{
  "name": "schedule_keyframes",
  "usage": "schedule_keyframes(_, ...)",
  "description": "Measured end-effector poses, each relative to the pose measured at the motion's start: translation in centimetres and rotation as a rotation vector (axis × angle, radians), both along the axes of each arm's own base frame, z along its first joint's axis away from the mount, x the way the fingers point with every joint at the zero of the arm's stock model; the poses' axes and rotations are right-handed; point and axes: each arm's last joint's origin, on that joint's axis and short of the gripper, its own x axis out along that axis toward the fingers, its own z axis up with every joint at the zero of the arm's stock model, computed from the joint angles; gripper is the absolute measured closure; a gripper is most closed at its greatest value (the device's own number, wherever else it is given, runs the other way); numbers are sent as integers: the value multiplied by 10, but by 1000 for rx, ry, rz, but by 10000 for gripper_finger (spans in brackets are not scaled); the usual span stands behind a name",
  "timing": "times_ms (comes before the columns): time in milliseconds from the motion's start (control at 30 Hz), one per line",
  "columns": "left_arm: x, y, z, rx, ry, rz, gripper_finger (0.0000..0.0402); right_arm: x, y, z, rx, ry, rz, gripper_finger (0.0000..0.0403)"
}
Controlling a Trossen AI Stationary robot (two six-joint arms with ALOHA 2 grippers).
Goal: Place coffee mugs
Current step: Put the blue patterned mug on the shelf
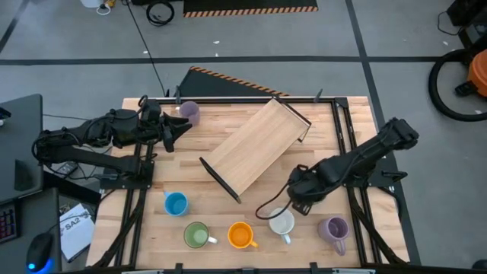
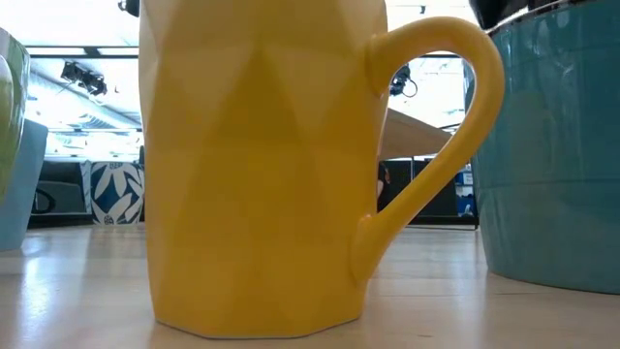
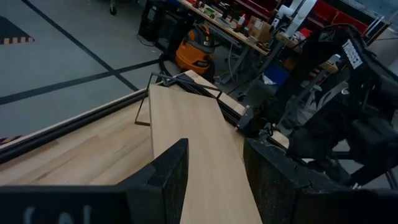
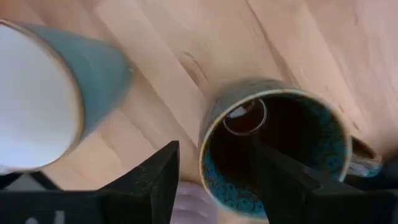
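Low over the front of the counter [image 1: 221,211] – right claw [image 4: 214,158], pointing steeply down. Fingers part-open and above the dark mug [image 4: 298,130]: one finger over the wood beside it, one over the bowl, a strip of bare wood showing between the outer finger and the wall. No squeeze visible. The mug stands upright on the wood, mouth up, a glossy patch at the bottom of its bowl, patterned teal lining, handle on the side away from the outer finger. From above, the claw hides it.

Right arm – comes in from the right edge, stretched on a slant toward the middle, wrist bent downward.

Just beside the dark mug: the white mug [image 1: 281,222], grey-blue outside in the wrist view, upright. Further right, a lilac mug [image 1: 333,229]. Along the front row to the left: orange mug [image 1: 240,235], green mug [image 1: 196,234], blue mug [image 1: 176,203], all upright and apart from one another. At table height the orange mug fills the low view, handle to the right.

Centre of the counter: a wooden rack [image 1: 255,144] lying on a slant, black metal ends.

Left claw [image 1: 176,129] – near the back left corner, fingers part-open, nothing between them, aimed level along the rack. Left arm folded high along the left edge. A second lilac mug [image 1: 189,112] stands just behind that claw, apart from it.
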Motion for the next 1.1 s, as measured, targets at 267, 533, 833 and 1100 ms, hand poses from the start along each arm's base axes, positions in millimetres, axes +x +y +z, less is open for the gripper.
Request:
schedule_keyframes(267, 0, 0, 0, -2, -1, -7, 242, 16, 2, -27, -16, 109, 19, 202)
schedule_keyframes(533, 0, 0, 0, -3, -1, -14, 242, 15, -9, -44, 73, 56, -39, 215)
schedule_keyframes(833, 0, 0, 0, 6, 5, -17, 242, 6, -20, -64, 72, 82, -73, 234)
schedule_keyframes(1100, 0, 0, 0, 6, 5, -17, 242, 3, -22, -72, 72, 91, -53, 251)
